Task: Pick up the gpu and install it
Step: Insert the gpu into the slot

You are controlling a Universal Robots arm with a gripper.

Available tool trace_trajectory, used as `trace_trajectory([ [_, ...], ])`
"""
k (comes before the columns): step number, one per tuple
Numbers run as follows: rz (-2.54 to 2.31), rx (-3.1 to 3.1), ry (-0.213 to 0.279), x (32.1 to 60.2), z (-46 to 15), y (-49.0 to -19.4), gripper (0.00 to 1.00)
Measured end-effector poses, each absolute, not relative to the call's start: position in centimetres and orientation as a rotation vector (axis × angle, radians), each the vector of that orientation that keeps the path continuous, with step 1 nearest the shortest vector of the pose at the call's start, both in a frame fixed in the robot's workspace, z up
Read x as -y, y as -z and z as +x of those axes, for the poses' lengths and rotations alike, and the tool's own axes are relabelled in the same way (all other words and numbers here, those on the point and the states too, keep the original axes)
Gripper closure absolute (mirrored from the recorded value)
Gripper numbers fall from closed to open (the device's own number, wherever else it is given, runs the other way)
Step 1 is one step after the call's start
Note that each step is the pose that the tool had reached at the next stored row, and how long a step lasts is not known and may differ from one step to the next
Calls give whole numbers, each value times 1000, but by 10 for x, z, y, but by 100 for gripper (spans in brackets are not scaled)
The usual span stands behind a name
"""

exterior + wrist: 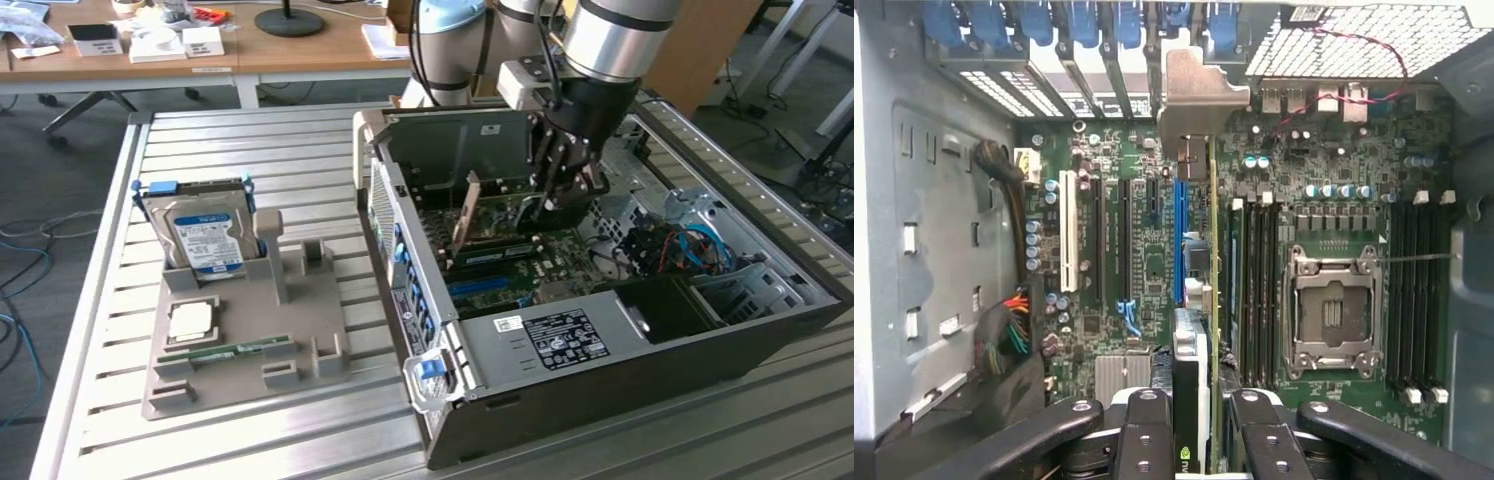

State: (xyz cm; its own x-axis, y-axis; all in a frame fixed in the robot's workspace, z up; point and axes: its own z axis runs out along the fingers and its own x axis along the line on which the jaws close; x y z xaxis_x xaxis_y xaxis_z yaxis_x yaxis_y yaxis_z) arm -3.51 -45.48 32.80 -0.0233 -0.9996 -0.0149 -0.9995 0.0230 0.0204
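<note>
Slatted metal tabletop carried an open PC case, w/ office desks behind. The arm reached straight down into the case, wrist vertical, claw low over the motherboard. Claw was pinched on the gpu, held edge-on, upright, its silver bracket by the rear slot covers. A hard drive stood in a gray holder tray nearby.
</note>
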Motion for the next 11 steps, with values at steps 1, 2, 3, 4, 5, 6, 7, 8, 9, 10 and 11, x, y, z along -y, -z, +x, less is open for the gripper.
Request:
trace_trajectory([
  [1, 2195, 2244, 38, 455, -36, -327, 73],
  [2, 2196, 2244, 36, 455, -38, -326, 73],
  [3, 2198, 2243, 34, 455, -39, -324, 73],
  [4, 2201, 2243, 33, 455, -40, -323, 73],
  [5, 2203, 2242, 31, 455, -41, -322, 73],
  [6, 2205, 2242, 30, 455, -42, -321, 73],
  [7, 2205, 2241, 29, 455, -42, -321, 73],
  [8, 2205, 2241, 29, 455, -42, -321, 73],
  [9, 2205, 2241, 29, 455, -42, -321, 73],
  [10, 2205, 2242, 29, 455, -42, -320, 73],
  [11, 2206, 2242, 28, 456, -42, -319, 73],
])
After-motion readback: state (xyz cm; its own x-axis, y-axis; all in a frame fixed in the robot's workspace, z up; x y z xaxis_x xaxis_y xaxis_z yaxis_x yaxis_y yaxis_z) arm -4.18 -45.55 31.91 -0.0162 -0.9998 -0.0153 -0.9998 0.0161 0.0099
